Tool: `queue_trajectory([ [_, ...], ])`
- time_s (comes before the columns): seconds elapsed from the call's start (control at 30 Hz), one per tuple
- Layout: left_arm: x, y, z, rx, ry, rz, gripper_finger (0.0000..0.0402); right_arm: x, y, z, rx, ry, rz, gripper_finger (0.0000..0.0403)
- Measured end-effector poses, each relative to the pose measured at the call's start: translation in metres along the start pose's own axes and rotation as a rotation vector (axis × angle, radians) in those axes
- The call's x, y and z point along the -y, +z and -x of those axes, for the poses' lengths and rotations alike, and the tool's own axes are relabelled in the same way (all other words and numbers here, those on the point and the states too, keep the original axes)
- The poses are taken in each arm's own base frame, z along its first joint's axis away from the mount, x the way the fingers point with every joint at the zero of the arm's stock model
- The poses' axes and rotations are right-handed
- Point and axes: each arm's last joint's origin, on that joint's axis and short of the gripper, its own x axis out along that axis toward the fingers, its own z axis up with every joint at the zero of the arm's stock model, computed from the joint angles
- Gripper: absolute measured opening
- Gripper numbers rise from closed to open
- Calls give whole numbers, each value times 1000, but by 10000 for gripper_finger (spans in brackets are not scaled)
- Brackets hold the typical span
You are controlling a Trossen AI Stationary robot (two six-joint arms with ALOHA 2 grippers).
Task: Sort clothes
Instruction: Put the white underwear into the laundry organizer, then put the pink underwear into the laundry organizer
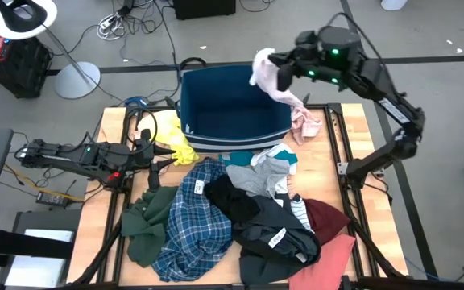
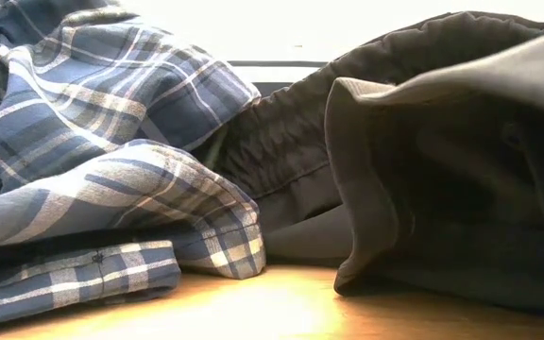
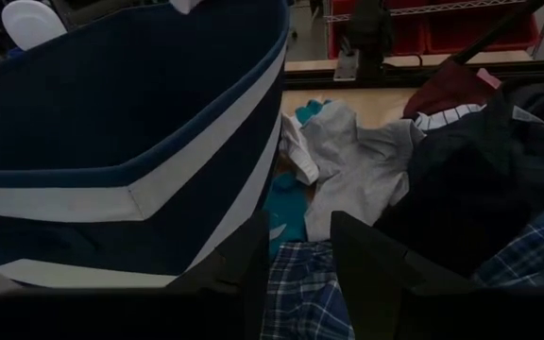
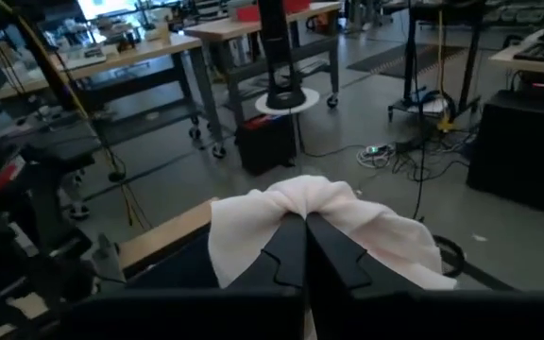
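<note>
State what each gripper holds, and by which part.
The right gripper is shut on the pale pink garment, pinching a bunched fold near its upper end above the bin. The left gripper holds nothing.

- Both my arms are dark, close to black, built of slim tube-like links joined by thicker rounded joints.
- The right arm's wrist block carries small green lights just behind the right hand [image 1: 282, 71].
- The left arm shows a tiny red spot and, I think, a green one along its body, with thin black cables trailing near its base.
- The left hand [image 3: 296, 274] has two flat, matte black fingers with squared edges.
- The right hand's fingers [image 4: 333, 250] are equally black, angular and stepped along their inner edges.
</note>
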Motion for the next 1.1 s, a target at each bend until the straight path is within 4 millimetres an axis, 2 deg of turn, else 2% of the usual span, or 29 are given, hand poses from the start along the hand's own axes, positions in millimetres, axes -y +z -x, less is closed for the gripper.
queue_trajectory([
  [0.27,0,0,0,0,2,0,122,-5,-13,-51,-72,51,13,5],
  [0.5,0,0,0,-1,2,-1,122,-4,-39,-80,-241,37,82,13],
  [0.6,0,0,0,-1,3,-1,121,-2,-55,-90,-357,21,87,34],
  [0.73,0,0,0,-1,4,-1,122,0,-73,-101,-485,3,95,82],
  [0.93,0,0,0,-1,4,-1,122,2,-76,-100,-524,-7,106,149],
  [1.1,0,0,0,-2,4,-1,122,8,-63,-74,-501,-59,149,175],
])
